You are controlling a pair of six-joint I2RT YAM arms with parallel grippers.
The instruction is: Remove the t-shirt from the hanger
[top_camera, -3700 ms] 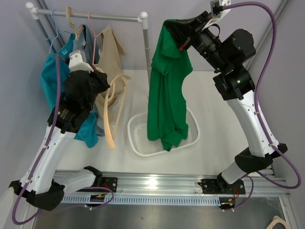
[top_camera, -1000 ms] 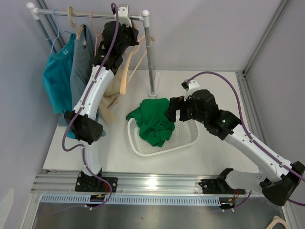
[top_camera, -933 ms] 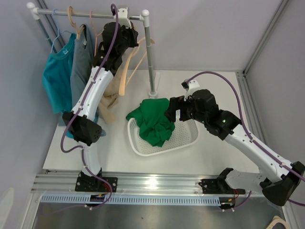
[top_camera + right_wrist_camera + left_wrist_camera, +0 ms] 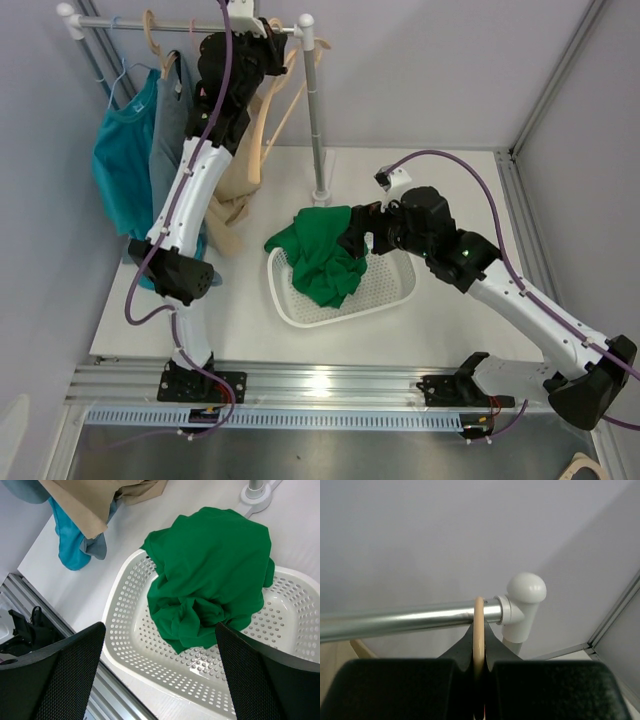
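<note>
The green t-shirt (image 4: 322, 252) lies crumpled in the white perforated basket (image 4: 390, 290), off any hanger; it also fills the right wrist view as the t-shirt (image 4: 212, 585) over the basket (image 4: 125, 640). My right gripper (image 4: 360, 232) hovers just right of it, open, with nothing between its fingers (image 4: 60, 675). My left gripper (image 4: 268, 32) is raised to the rack rod (image 4: 405, 622), shut on the hook of a bare beige hanger (image 4: 479, 625) that sits over the rod beside the white end cap (image 4: 526, 587). The hanger's arms (image 4: 284, 95) dangle below.
A teal garment (image 4: 118, 165), a grey one (image 4: 172, 125) and a beige one (image 4: 238, 190) hang from the rack at the back left. The rack's post (image 4: 316, 120) stands just behind the basket. Grey walls close in at the left and right.
The t-shirt, earlier held up high by the right gripper, now lies in the basket. Over the last second my left gripper carried the hanger hook up and left onto the rod.
</note>
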